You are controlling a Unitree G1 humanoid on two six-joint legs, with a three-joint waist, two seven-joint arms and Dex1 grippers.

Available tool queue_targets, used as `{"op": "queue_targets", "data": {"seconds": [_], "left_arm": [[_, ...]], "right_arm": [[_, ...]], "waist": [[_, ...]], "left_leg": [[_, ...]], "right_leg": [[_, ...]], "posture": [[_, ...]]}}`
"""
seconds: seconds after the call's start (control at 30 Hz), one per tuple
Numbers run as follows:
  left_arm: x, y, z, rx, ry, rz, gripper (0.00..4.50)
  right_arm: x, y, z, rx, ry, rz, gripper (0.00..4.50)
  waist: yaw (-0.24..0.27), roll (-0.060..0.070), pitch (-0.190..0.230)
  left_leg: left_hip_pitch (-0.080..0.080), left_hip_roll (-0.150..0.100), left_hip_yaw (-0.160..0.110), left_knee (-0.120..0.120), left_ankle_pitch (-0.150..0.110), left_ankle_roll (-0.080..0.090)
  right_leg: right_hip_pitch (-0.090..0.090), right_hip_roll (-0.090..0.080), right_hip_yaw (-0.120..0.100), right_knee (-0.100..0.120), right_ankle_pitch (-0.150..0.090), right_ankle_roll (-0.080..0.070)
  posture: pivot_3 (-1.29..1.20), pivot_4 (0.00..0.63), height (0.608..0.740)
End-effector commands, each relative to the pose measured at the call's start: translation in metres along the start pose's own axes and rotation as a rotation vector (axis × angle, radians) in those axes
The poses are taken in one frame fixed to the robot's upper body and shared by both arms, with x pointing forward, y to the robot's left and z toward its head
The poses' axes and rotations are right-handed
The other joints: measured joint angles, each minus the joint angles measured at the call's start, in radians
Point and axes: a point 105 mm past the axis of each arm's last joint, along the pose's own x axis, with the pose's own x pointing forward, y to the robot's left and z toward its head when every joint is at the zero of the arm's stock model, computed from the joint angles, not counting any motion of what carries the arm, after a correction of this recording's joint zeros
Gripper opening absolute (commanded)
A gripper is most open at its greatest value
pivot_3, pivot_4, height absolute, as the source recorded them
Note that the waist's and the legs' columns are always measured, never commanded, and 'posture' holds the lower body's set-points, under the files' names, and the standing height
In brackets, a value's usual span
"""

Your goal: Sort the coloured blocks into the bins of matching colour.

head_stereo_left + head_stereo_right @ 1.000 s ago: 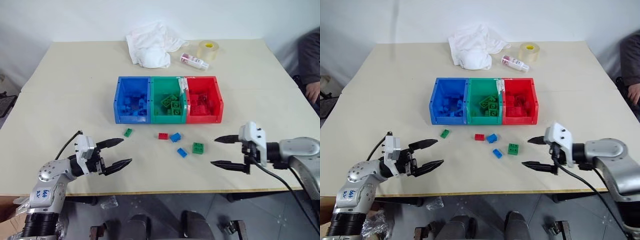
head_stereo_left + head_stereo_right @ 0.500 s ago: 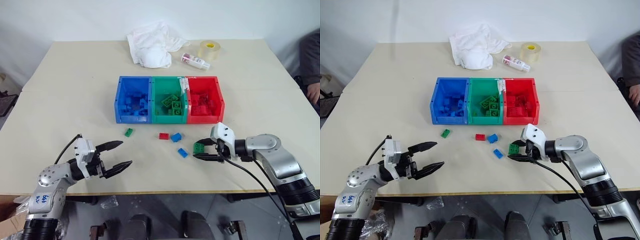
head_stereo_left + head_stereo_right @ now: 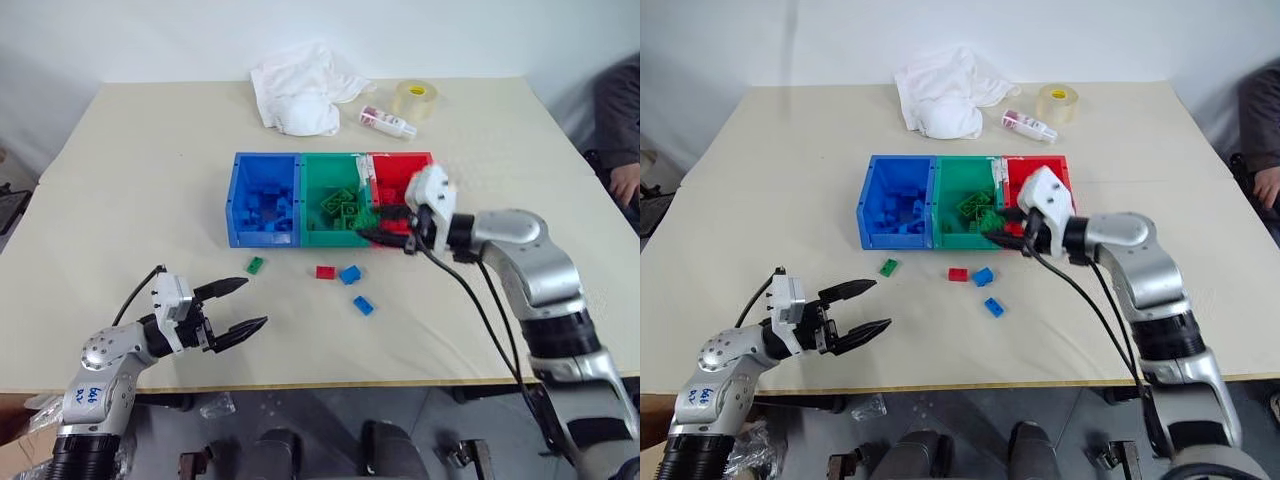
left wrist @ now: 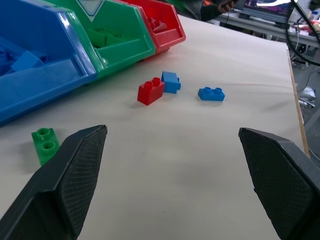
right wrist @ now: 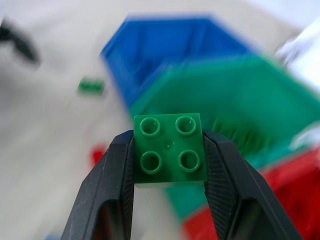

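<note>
Four studs show on the green block (image 5: 169, 148), right hand (image 5: 169, 165) pinching it.

I read the three joined bins as blue (image 3: 266, 200), green (image 3: 334, 202) and red (image 3: 404, 180), each holding blocks of its own colour. The counter (image 3: 140, 170) is pale cream. Loose on it I count one green block (image 3: 256, 265), one red block (image 3: 325, 271) and two blue blocks (image 3: 350, 274) (image 3: 364, 305). The square block (image 5: 170, 148) in my right gripper (image 5: 169, 155) is green, with four studs, between black jaws. My left gripper (image 3: 236, 306) is black too, with a cross-hatched pattern on its fingers (image 4: 75, 175). The cloth (image 3: 300, 88) is white; the tape roll (image 3: 415, 98) is translucent yellowish.
</note>
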Motion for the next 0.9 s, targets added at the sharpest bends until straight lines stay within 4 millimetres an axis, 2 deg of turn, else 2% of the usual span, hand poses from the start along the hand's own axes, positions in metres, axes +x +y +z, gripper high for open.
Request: {"op": "queue_targets", "data": {"seconds": [0.03, 0.07, 0.1, 0.2, 0.3, 0.33, 0.57, 0.7, 0.9], "left_arm": [[0.002, -0.003, 0.007, 0.026, -0.027, -0.008, 4.5], [0.002, -0.003, 0.007, 0.026, -0.029, -0.007, 4.5], [0.002, -0.003, 0.007, 0.027, -0.03, -0.006, 4.5], [0.003, -0.004, 0.008, 0.029, -0.033, -0.004, 4.5], [0.003, -0.005, 0.008, 0.031, -0.035, -0.002, 4.5], [0.004, -0.005, 0.008, 0.031, -0.036, -0.003, 4.5], [0.008, -0.006, 0.008, 0.026, -0.039, -0.028, 4.5], [0.01, -0.004, 0.007, 0.022, -0.035, -0.046, 4.5], [0.012, -0.001, 0.007, 0.026, -0.031, -0.06, 4.5]], "right_arm": [[0.009, -0.016, 0.009, -0.031, -0.042, -0.066, 1.48], [0.016, -0.022, 0.011, -0.033, -0.053, -0.087, 1.48], [0.022, -0.027, 0.01, -0.035, -0.049, -0.108, 2.26], [0.031, -0.032, 0.01, -0.056, -0.057, -0.12, 3.19], [0.031, -0.029, 0.013, -0.068, -0.079, -0.105, 4.32], [0.029, -0.027, 0.013, -0.07, -0.085, -0.09, 4.48], [-0.002, 0.003, 0.006, -0.059, -0.089, 0.038, 4.48], [-0.039, 0.028, -0.007, -0.021, -0.041, 0.126, 4.48], [-0.094, 0.05, -0.03, 0.076, 0.07, 0.15, 4.48]], "waist": [[0.002, 0.0, 0.0], [0.001, 0.0, 0.0], [-0.002, 0.0, 0.0], [-0.008, 0.0, 0.0], [-0.016, 0.0, 0.0], [-0.019, 0.0, 0.0], [-0.022, 0.0, 0.0], [-0.014, 0.0, 0.0], [0.005, 0.0, 0.0]], "left_leg": [[0.0, 0.0, -0.001, 0.0, 0.0, 0.0], [0.0, -0.001, -0.001, 0.0, 0.0, 0.0], [0.0, -0.001, -0.001, 0.0, 0.0, 0.0], [0.0, -0.001, -0.001, 0.0, 0.0, 0.0], [0.0, -0.001, -0.002, -0.001, 0.0, 0.0], [0.0, -0.001, -0.002, -0.001, 0.0, 0.0], [0.0, -0.001, -0.002, -0.001, 0.0, 0.0], [0.0, -0.001, -0.002, -0.001, 0.0, 0.0], [0.0, -0.001, 0.0, 0.0, 0.0, 0.001]], "right_leg": [[0.0, 0.0, 0.0, 0.001, 0.0, 0.0], [0.0, 0.0, 0.0, 0.001, 0.0, 0.0], [0.0, 0.0, 0.0, 0.001, 0.0, 0.0], [-0.001, 0.0, 0.0, 0.001, 0.0, 0.0], [-0.001, 0.0, -0.001, 0.002, 0.0, 0.0], [-0.001, 0.0, -0.001, 0.002, 0.0, 0.0], [0.0, 0.0, -0.001, 0.002, 0.0, 0.0], [0.0, -0.001, -0.001, 0.001, 0.0, 0.0], [0.001, 0.0, 0.0, -0.001, 0.0, 0.0]], "posture": [[0.0, 0.15, 0.74], [0.0, 0.15, 0.74], [0.0, 0.15, 0.74], [0.0, 0.15, 0.74], [0.0, 0.15, 0.74], [0.0, 0.15, 0.74], [0.0, 0.15, 0.74], [0.0, 0.15, 0.74], [0.0, 0.15, 0.74]]}}
